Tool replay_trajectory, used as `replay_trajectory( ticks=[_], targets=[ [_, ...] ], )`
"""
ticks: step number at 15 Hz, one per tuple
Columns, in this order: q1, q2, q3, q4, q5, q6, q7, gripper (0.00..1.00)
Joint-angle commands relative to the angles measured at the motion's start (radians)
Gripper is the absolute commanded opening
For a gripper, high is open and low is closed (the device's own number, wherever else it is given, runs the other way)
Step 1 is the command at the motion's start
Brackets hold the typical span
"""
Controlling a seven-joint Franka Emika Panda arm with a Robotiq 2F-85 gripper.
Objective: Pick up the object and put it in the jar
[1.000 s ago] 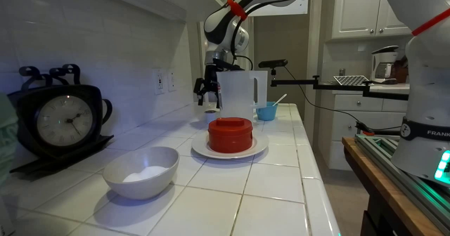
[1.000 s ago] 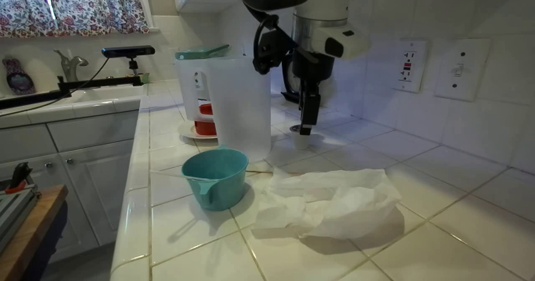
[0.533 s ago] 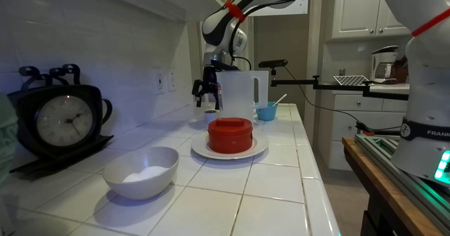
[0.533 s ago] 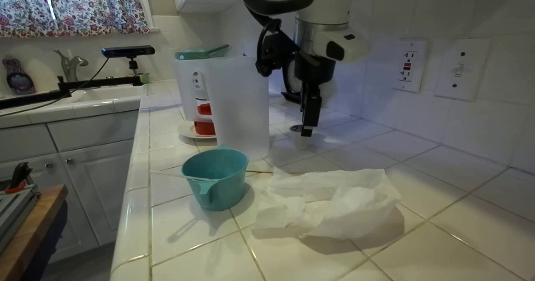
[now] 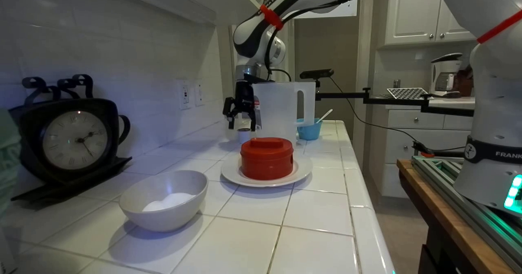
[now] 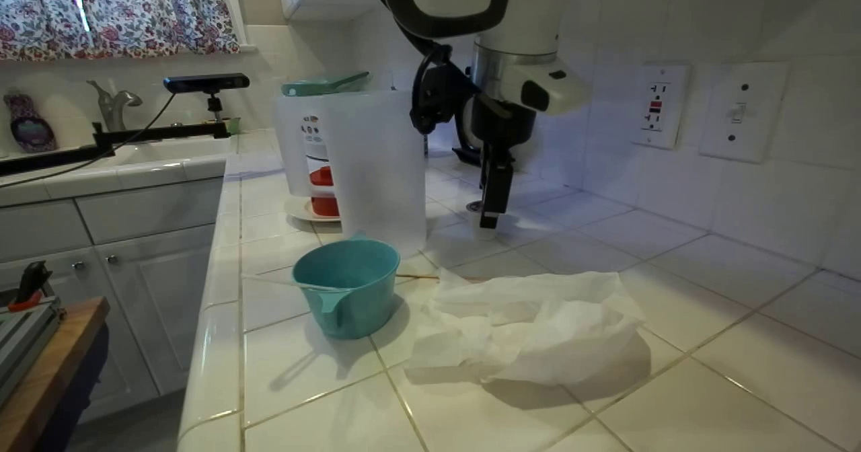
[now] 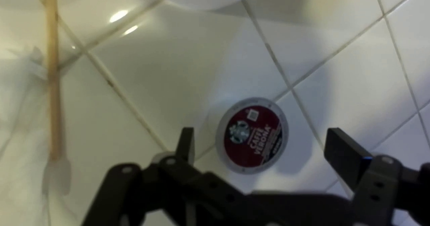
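Observation:
The object is a small whitish coffee pod (image 7: 252,136) with a dark red lid, upright on the tiled counter. It also shows in both exterior views (image 5: 244,135) (image 6: 474,207). My gripper (image 7: 260,139) points down, open, its fingers either side of the pod with gaps; the pod is nearer the left finger in the wrist view. In an exterior view a finger (image 6: 490,220) partly covers the pod. The jar, a tall translucent white jug (image 5: 277,109) (image 6: 380,169) with a side handle, stands close beside my gripper; whether the wrist camera touches it I cannot tell.
A red round container (image 5: 267,160) sits on a white plate (image 5: 299,176) beside the jug. A blue cup (image 6: 346,290), crumpled white paper (image 6: 531,331), a bowl (image 5: 163,200) and a black clock (image 5: 75,139) stand on the counter. A wooden stick (image 7: 53,71) lies near the paper.
My gripper has lowered around the pod. The jug has shifted slightly, rightward in an exterior view, and the plate with the red container has shifted slightly too. The pod has not visibly moved.

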Motion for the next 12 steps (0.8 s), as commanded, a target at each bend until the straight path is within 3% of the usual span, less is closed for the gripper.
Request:
replay_trajectory(
  ticks=[1,5,6,7,12],
  targets=[
    [-0.003,0.02,0.004,0.034,-0.024,-0.034,0.029,1.0],
    [-0.003,0.02,0.004,0.036,-0.023,-0.043,0.031,1.0],
    [-0.003,0.019,0.005,0.036,-0.022,-0.045,0.03,0.94],
    [-0.002,0.019,0.004,0.035,-0.022,-0.043,0.031,0.74],
    [-0.001,0.011,0.005,0.033,-0.023,-0.039,0.025,0.35]
  ],
)
